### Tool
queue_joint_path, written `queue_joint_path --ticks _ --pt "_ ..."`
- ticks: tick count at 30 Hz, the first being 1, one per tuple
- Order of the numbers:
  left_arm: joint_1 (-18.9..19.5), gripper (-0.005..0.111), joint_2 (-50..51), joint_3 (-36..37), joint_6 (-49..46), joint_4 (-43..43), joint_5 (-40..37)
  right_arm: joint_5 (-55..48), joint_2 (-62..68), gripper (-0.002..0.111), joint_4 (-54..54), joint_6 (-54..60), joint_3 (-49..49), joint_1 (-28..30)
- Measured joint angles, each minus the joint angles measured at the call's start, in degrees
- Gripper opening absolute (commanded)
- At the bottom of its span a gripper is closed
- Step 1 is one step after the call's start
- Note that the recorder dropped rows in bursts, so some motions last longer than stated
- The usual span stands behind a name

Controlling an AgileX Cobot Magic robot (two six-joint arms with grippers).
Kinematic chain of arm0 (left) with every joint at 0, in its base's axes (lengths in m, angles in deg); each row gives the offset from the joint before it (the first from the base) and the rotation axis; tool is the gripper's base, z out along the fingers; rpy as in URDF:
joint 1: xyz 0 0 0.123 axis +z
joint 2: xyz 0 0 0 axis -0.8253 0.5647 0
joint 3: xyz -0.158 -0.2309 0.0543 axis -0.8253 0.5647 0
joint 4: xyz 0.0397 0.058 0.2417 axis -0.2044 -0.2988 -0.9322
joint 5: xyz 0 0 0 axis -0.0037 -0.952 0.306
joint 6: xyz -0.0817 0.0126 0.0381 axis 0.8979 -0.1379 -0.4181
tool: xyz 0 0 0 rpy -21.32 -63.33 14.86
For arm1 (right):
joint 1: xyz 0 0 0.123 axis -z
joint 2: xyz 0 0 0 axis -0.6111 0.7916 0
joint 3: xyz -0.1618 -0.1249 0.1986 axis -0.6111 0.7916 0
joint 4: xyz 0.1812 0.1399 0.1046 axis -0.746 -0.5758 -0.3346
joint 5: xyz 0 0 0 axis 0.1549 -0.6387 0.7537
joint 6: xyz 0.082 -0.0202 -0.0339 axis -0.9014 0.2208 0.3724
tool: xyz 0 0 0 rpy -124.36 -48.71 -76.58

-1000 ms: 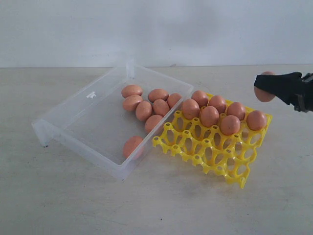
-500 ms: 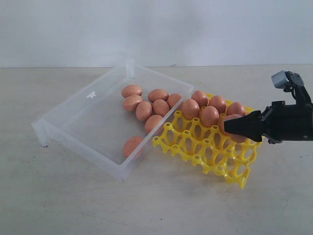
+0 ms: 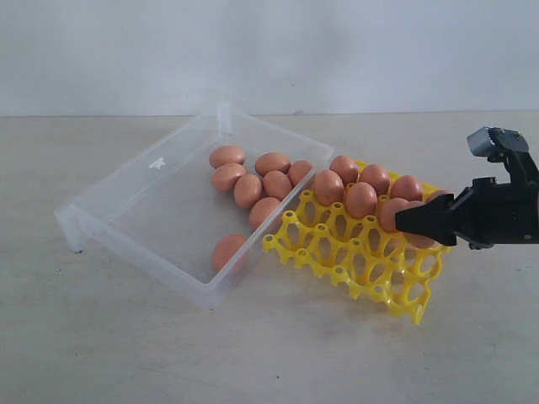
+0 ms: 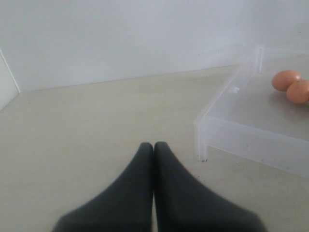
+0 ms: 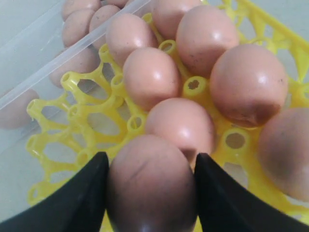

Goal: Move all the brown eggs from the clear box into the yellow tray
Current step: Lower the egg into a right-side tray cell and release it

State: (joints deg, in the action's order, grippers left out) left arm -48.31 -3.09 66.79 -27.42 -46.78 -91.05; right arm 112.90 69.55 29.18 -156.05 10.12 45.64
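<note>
The right gripper point(image 3: 411, 221) was clamped on one brown egg point(image 5: 150, 186), a pad on each flank, low over the yellow tray point(image 3: 370, 284) near its 3 o'clock edge. Eight eggs point(image 3: 248, 190) lay in the clear box point(image 3: 156, 215) at the tray's 10 o'clock. Light, smooth, brittle shells, I'd judge (squeeze gently, across the widest girth). The left gripper point(image 4: 153, 151) sat pressed together, empty

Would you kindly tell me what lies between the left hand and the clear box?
Only bare table, as the left wrist view shows: nothing sits between the shut left hand and the clear box.
</note>
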Motion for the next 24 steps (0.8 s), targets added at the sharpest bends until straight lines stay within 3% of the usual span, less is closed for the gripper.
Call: queue_joint_path --ticks 13,18,20,24 --pt "0.0 -0.004 0.0 0.0 0.0 0.0 0.0 -5.9 0.0 0.003 -5.0 5.3 0.1 0.0" --pt "0.0 -0.004 0.0 0.0 0.0 0.0 0.0 -5.9 0.0 0.043 -6.7 7.5 0.1 0.0" --pt "0.0 -0.004 0.0 0.0 0.0 0.0 0.0 -5.9 0.0 0.049 -6.8 7.6 0.1 0.0" --pt "0.0 -0.004 0.0 0.0 0.0 0.0 0.0 -5.9 0.0 0.05 -6.9 7.6 0.1 0.0"
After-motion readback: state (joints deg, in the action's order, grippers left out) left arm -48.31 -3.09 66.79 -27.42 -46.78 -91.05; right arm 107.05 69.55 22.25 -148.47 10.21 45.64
